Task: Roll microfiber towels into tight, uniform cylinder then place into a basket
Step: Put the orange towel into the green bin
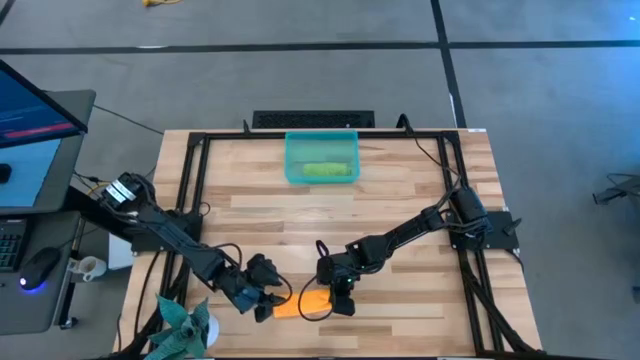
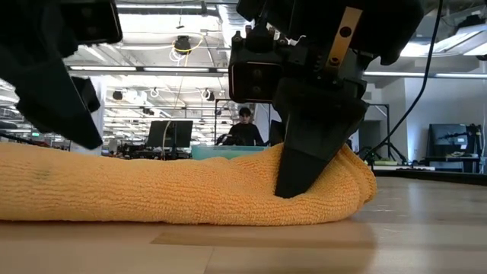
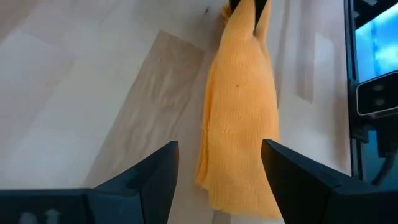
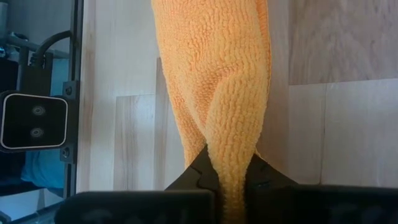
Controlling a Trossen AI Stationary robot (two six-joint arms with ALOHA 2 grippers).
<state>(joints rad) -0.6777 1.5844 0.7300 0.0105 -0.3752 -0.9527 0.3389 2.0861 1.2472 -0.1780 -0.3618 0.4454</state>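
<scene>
The wooden tabletop (image 1: 400, 200) carries everything, and both dark arms reach in from its left and right sides toward the near edge, where the work is. Well away from both tools, at the far side, sits the teal basket (image 1: 321, 157) with a lime green towel (image 1: 325, 171) already rolled and lying inside it. The orange towel (image 1: 308, 303) lies flat on the wood as a long, loosely folded strip stretched between the two tools. The right tool (image 1: 342, 303) sits at one end of that strip, its two fingers closed tightly on a pinched fold of orange cloth; in the right wrist view the fabric (image 4: 214, 81) runs straight out from between the fingers (image 4: 193, 177), and in the low view the same tool (image 2: 300, 179) presses down into the bunched, rounded end of the towel (image 2: 152, 194). The left tool (image 1: 266, 303) stands at the opposite end of the strip with its fingers spread wide, holding nothing; in the left wrist view the orange cloth (image 3: 239, 112) lies on the wood between and just beyond its two open fingers (image 3: 152, 177), with no contact visible. A darker teal-green potted plant sits at the tabletop's near corner, behind the left tool and apart from it. Beyond the tabletop, in the low view, a person (image 2: 245, 128) sits at a desk in the room.
</scene>
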